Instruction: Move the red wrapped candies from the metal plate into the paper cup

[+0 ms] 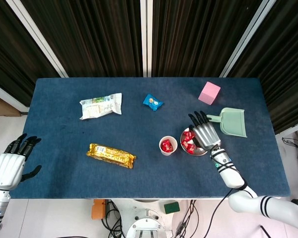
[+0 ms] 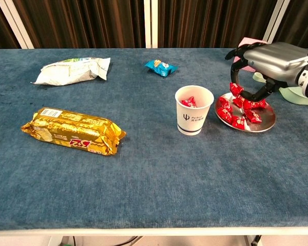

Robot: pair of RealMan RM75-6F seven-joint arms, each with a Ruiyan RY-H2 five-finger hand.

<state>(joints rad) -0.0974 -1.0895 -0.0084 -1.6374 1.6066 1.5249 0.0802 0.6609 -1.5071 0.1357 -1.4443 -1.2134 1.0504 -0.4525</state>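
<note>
The metal plate lies right of the white paper cup and holds several red wrapped candies. More red candies lie inside the cup. My right hand hangs raised over the plate with its fingers curled down. A red candy sits pinched at its fingertips, above the pile. My left hand is off the table's lower left corner, fingers apart and holding nothing.
A gold snack packet lies front left, a white bag back left and a small blue packet at back centre. A pink block and a green dustpan sit just behind the plate.
</note>
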